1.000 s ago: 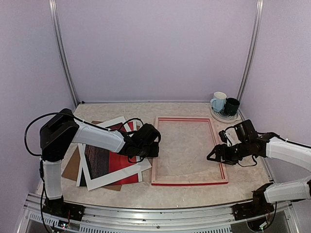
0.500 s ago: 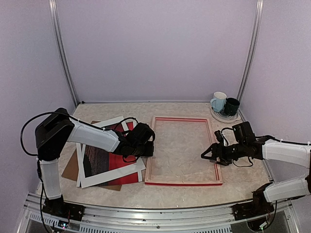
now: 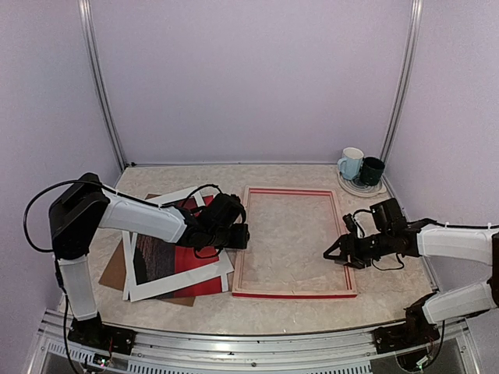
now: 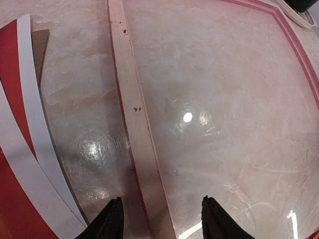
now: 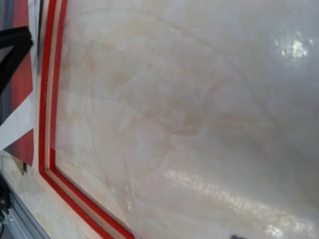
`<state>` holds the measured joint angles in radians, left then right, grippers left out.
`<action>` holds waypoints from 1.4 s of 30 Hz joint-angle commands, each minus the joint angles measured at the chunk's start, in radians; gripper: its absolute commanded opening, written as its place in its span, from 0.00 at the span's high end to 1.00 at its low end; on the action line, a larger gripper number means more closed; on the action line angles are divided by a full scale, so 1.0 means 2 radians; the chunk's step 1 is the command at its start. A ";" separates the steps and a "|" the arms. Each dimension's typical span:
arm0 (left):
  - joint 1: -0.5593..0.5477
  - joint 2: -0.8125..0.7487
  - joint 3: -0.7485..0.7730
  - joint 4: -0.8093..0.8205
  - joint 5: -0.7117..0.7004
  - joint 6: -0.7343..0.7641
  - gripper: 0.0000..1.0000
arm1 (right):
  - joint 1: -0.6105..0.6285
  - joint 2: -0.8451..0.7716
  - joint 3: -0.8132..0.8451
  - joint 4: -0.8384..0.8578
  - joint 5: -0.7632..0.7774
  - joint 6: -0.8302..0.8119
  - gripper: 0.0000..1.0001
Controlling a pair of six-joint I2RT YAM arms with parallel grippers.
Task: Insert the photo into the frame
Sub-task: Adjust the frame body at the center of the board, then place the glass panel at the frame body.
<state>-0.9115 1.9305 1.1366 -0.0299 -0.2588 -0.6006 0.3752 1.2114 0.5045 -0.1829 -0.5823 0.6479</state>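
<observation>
The red frame [image 3: 295,293] lies flat mid-table, its glass showing the marble top. My left gripper [image 3: 238,235] is open and straddles the frame's left rail [image 4: 137,144], one fingertip [image 4: 112,222] on each side, not gripping it. The photo [image 3: 168,261], a red and dark print, lies left of the frame under a white mat [image 3: 181,282]; its red edge shows in the left wrist view [image 4: 11,74]. My right gripper [image 3: 335,254] sits at the frame's right rail; its fingers are out of the right wrist view, which shows glass and the far red rail [image 5: 46,99].
A brown backing board [image 3: 113,269] lies under the photo and mat. Two mugs on a plate [image 3: 360,168] stand at the back right corner. Metal posts and lilac walls enclose the table. The near table edge has a metal rail [image 3: 234,339].
The frame has slid a little to the left, and both grippers moved left with it. The photo and mat shifted slightly left too.
</observation>
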 commanded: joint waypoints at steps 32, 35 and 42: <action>-0.036 -0.152 -0.108 0.025 -0.021 -0.018 0.40 | -0.004 -0.024 0.031 -0.019 -0.073 -0.012 0.97; -0.035 -0.149 -0.106 0.027 -0.019 -0.018 0.40 | -0.004 -0.028 0.035 -0.023 -0.078 -0.012 0.99; -0.036 -0.142 -0.104 0.031 -0.016 -0.018 0.40 | -0.004 -0.033 0.042 -0.034 -0.090 -0.016 1.00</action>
<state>-0.9771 1.6276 0.9222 0.0051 -0.2955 -0.6292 0.3744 1.1683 0.5587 -0.2405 -0.7258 0.6247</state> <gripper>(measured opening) 0.601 0.008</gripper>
